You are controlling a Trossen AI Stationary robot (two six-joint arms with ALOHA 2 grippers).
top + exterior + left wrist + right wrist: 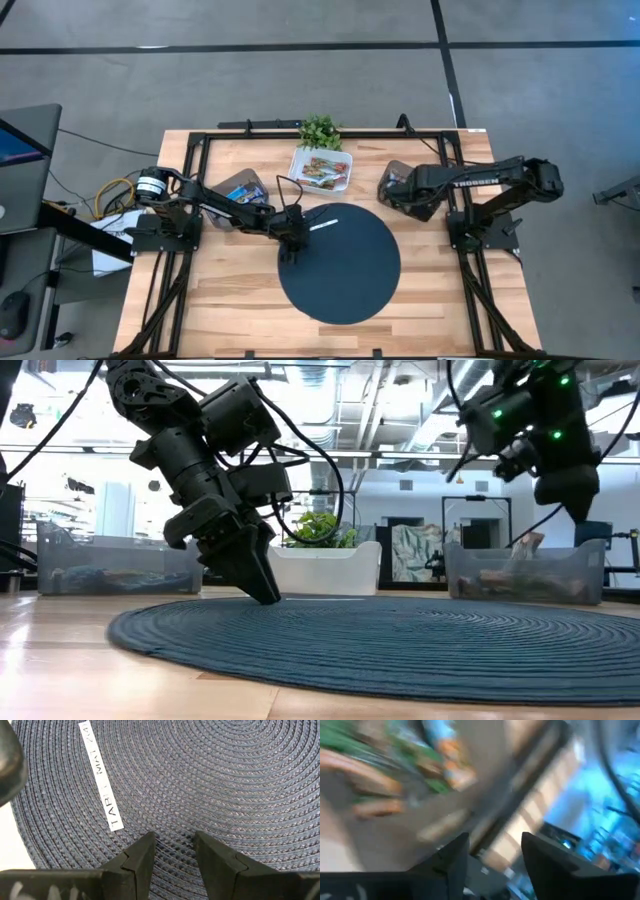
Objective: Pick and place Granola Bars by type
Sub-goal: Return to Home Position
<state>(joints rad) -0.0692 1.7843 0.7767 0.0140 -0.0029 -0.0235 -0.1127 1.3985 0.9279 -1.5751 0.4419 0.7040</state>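
The granola bars (322, 170) lie in a white tray at the table's far middle, with more in a clear bin (243, 190) to its left. My left gripper (293, 243) (173, 840) points down at the left part of the round dark woven mat (345, 270). It is open with nothing between its fingers, and its tips (268, 596) are down at the mat. My right gripper (393, 190) (495, 845) is raised over the clear bin (398, 178) at the right. It is open and empty, and blurred green and orange wrappers (395, 765) show beyond it. My left gripper's fingertips (268, 596) come slanting down from the left to the mat's surface (175, 820). I cannot tell whether they touch it or stand just above it. Nothing is between the fingers.
A thin white printed strip (100, 775) lies on the mat just beyond my left gripper. A small green plant (320, 130) stands behind the white tray (325, 570). The clear bins (115, 568) (525, 572) flank the tray. Bare wood shows at the table's near side (220, 300).
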